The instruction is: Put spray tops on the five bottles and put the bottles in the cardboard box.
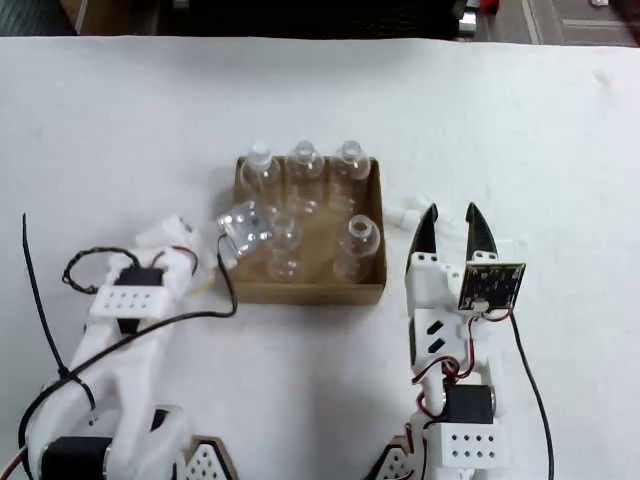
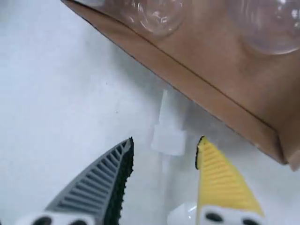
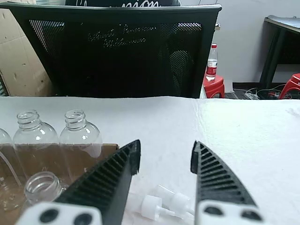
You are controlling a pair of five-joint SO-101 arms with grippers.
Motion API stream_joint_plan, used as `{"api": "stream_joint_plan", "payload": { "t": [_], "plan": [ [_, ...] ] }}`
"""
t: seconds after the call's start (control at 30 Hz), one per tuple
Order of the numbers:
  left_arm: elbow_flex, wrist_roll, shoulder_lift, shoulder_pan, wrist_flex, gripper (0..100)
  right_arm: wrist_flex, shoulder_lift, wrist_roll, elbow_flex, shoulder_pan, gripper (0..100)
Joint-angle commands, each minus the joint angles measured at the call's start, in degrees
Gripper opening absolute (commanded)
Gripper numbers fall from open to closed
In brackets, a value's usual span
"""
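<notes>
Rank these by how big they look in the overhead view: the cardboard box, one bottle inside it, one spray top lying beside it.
1. cardboard box: largest by far.
2. bottle in the box's front right corner: much smaller.
3. spray tops beside the box: smallest.

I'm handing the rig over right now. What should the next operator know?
Left gripper: open, fingers either side of a spray top lying on the table beside the box.
Right gripper: open, empty, near loose spray tops right of the box.
Done: five bottles stand in the box.
Left: four have bare necks; the back-left one looks capped.
</notes>
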Motion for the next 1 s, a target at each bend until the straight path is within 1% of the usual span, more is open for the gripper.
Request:
{"api": "stream_joint_plan", "payload": {
  "t": [0.0, 0.17, 0.23, 0.33, 0.4, 0.57, 0.7, 0.8, 0.97],
  "plan": [
    [0.26, -0.62, 0.04, -0.22, -6.33, 21, -0.31, 0.04, 0.62, 0.35, 0.13, 15.9],
    [-1.41, -0.62, 9.01, -0.57, -11.96, 21, -0.31, 0.04, 0.62, 0.35, 0.13, 15.9],
    [-3.87, -0.53, 12.00, -0.57, -10.20, 21, -0.31, 0.04, 0.62, 0.35, 0.13, 15.9],
    [-7.82, -1.05, 13.67, -0.22, -4.66, 21, -0.31, 0.04, 0.62, 0.35, 0.13, 15.9],
    [-9.32, -1.23, 14.46, -0.22, -2.90, 21, -0.31, 0.04, 0.62, 0.35, 0.13, 15.9],
    [-11.08, -1.58, 16.92, 0.13, -2.11, 21, -0.31, 0.04, 0.62, 0.35, 0.13, 15.9],
    [-9.85, -7.47, 16.92, 2.07, -2.02, 20, -0.31, 0.04, 0.62, 0.35, 0.13, 15.9],
    [-9.67, -8.88, 16.92, 2.77, -2.11, 14, -0.31, 0.04, 0.62, 0.35, 0.13, 15.9],
    [-9.67, -8.79, 16.92, 2.86, -2.11, 2, -0.31, 0.04, 0.62, 0.35, 0.13, 15.9]
  ]
}}
